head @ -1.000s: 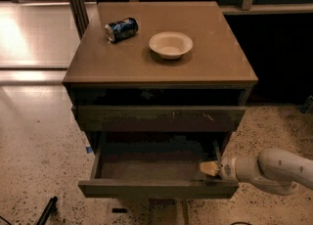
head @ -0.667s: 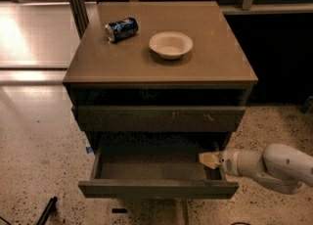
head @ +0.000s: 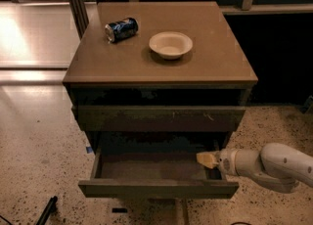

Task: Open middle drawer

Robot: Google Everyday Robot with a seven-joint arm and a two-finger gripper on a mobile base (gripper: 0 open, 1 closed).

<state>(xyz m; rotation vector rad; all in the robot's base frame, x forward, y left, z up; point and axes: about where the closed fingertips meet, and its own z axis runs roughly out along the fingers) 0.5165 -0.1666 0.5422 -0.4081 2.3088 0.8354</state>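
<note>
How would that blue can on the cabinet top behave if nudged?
The blue can lies on its side, so it would probably roll. Being a small drinks can, it is likely light. The gripper sits below, at the right end of the open middle drawer.

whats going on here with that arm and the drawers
A robot arm is working on a small cabinet's middle drawer. The drawer stands pulled well out, its brownish inside showing. The gripper sits inside the drawer at its right end, just behind the front panel, with the arm reaching in from the right. The scratched drawer front above is pushed in. On the cabinet top are a blue can lying on its side and a pale bowl.
</note>
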